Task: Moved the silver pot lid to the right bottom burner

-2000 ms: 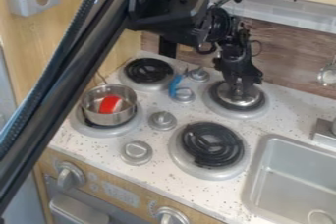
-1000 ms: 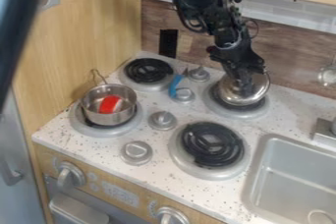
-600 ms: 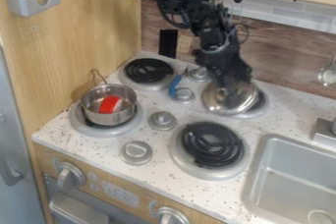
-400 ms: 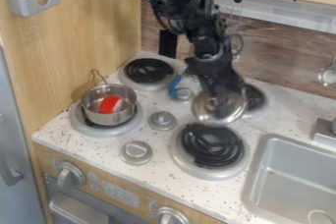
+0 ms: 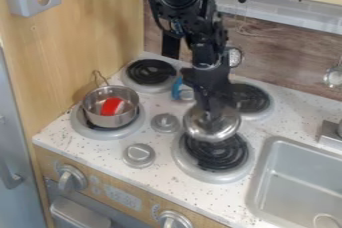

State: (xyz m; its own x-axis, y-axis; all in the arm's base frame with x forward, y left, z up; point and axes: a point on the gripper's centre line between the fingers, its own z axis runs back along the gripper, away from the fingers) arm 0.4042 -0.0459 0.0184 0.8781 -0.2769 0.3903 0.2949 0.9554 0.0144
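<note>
The black gripper (image 5: 212, 112) hangs over the right side of the stove, shut on the silver pot lid (image 5: 211, 128) near its middle. The lid is tilted and raised, and it covers the back edge of the right bottom burner (image 5: 217, 156) from this view. That burner's black coil shows below the lid, inside its silver ring.
A silver pot (image 5: 111, 114) holding a red and white object (image 5: 112, 106) stands on the left front burner. A blue item (image 5: 177, 88) lies between the back burners. Stove knobs (image 5: 139, 155) rise left of the lid; the sink (image 5: 294, 184) is at the right.
The lid, held by the gripper, has come up off the back right burner and moved forward and left, toward the right bottom burner. The arm has swung with it.
</note>
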